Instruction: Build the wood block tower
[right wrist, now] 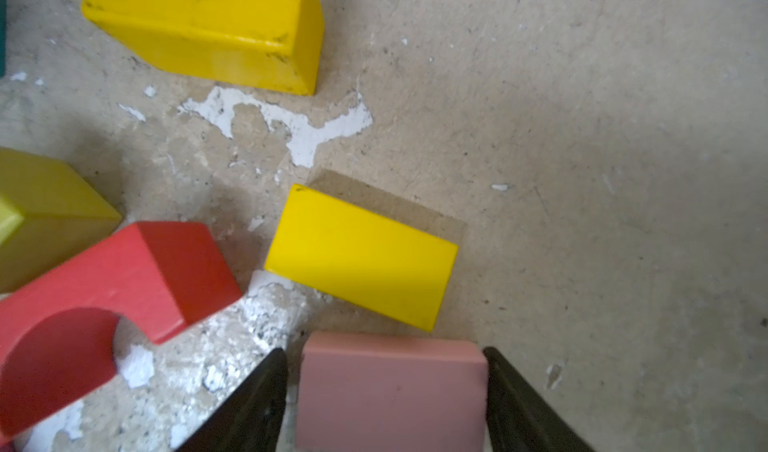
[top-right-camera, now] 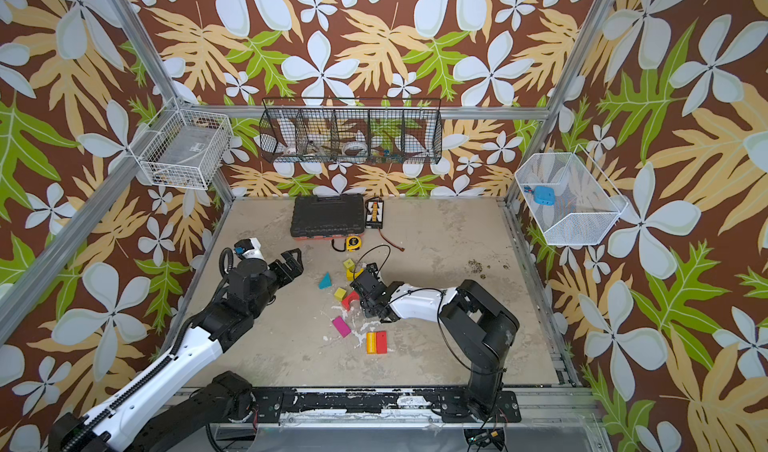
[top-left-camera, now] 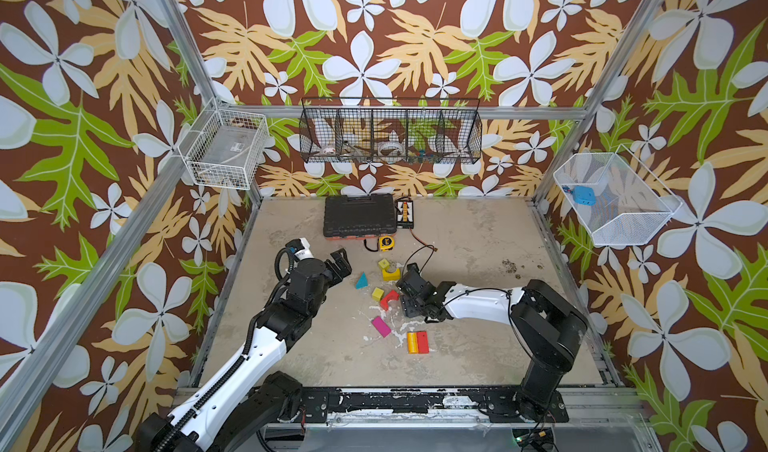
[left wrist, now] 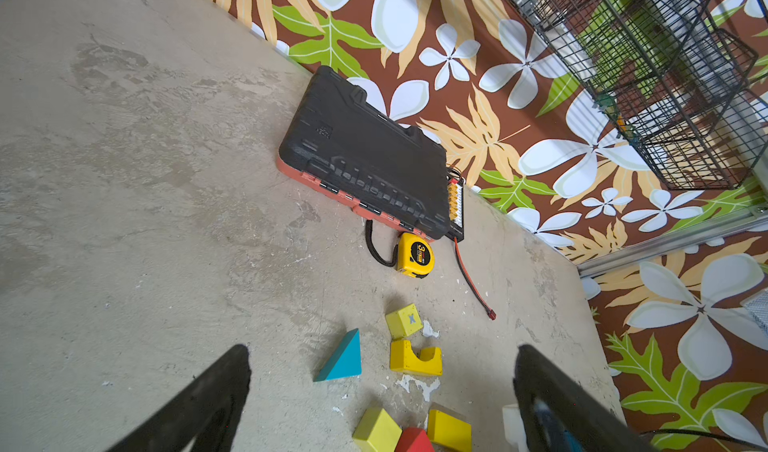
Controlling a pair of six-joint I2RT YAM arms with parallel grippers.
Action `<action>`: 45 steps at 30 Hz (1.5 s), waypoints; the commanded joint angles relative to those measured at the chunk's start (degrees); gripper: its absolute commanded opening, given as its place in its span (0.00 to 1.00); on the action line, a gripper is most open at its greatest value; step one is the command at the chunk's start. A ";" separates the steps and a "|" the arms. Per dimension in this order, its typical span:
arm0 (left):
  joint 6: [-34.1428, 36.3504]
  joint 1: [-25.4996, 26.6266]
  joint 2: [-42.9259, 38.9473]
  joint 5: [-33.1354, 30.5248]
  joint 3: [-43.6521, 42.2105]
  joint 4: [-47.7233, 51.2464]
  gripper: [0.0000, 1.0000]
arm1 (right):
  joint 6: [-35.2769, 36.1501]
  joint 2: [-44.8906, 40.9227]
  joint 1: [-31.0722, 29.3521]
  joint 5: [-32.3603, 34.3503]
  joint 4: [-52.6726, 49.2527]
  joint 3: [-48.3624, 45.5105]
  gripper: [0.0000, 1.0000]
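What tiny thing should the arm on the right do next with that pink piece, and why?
Probably close the right tool fully on the pink block. In the right wrist view the block sits squarely between the fingers, but a thin gap shows on one side, so I cannot tell whether the grip is firm. Lifting before that might let the block slip.

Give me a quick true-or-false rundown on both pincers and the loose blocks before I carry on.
1. The left pincer is open and empty. True.
2. The teal wedge tops a stack. False: it lies on the table, touching no other block.
3. The right pincer straddles the pink block. True.
4. The tape measure rests on top of the black case. False: it lies on the table beside the case.
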State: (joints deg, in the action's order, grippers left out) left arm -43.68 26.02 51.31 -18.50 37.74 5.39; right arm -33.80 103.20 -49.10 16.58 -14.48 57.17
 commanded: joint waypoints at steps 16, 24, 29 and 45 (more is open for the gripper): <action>-0.44 -0.11 0.63 0.04 -0.38 -1.68 1.00 | -4.97 -10.18 -2.56 1.77 -8.72 -0.79 0.41; -0.60 -0.11 1.05 0.92 -0.21 -1.61 1.00 | -11.02 -25.27 -3.40 1.59 -10.58 -5.28 0.35; -0.62 -0.09 0.42 0.65 -0.45 -1.63 1.00 | -17.10 -31.42 -7.03 4.16 -10.83 -10.31 0.29; -0.44 -0.09 -0.19 -0.82 -0.56 -1.13 1.00 | -36.21 -28.26 -20.97 6.44 -13.48 -10.85 0.05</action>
State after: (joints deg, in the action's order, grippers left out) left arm -43.86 26.02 51.31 -17.98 37.10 5.17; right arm -67.42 72.62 -68.49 22.02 -27.14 44.38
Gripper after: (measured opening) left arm 0.998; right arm 0.571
